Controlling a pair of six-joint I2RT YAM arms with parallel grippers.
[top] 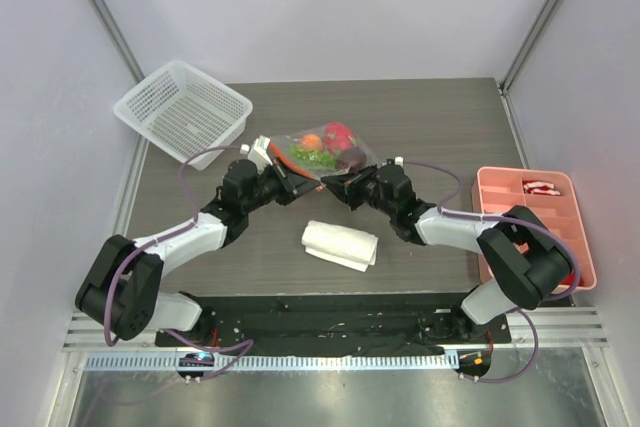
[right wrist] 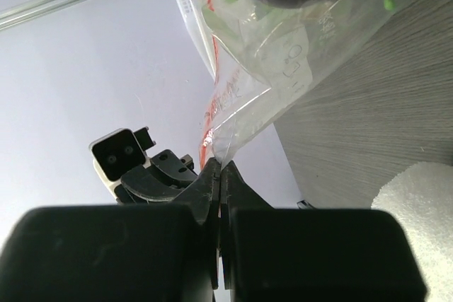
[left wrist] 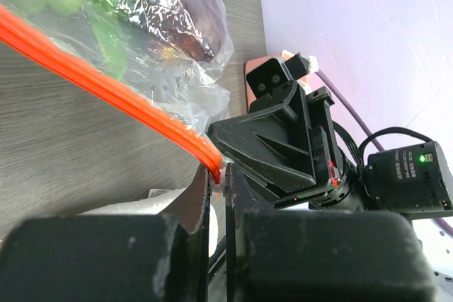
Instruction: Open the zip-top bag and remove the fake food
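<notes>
Zip-top bag (top: pixel 322 154) sits at mid-desk toward the far side, just ahead of both arms' tips & between them. Bag is clear, crinkly film, shiny w/ lots of creases, w/ an orange-red zipper strip (left wrist: pixel 106 86) along its near-left edge; faint print shows on the film in the right wrist view. Fake food (top: pixel 325 145) is all inside, bunched together: small orange (top: pixel 311 141) at left, red-pink dragon fruit (top: pixel 339 133) at far side, green grapes/leaves (top: pixel 315 158) nearer, dark purple fruit (top: pixel 352 156) at right. Left fingers (left wrist: pixel 195 203) are closed tight on the end of the zipper strip, which runs diagonally up & away from the tips in the left wrist view, green pieces & the purple fruit pressed against the film behind it. Right fingers (right wrist: pixel 205 189) are closed too, pinching a corner of clear film that tapers to a point at the tips; the purple fruit hangs in the bag above them. The two pairs of tips are close together at the bag's near edge. Can't tell if the bag's far end rests on the desk (top: pixel 440 127) or is lifted. Elsewhere: folded white cloth (top: pixel 340 244) near ctr, just below the arms' tips, apart from the bag; white mesh basket (top: pixel 183 110) at far-left corner; pink divided tray (top: pixel 530 222) at right edge w/ red-and-white items (top: pixel 541 187) in a far compartment.
</notes>
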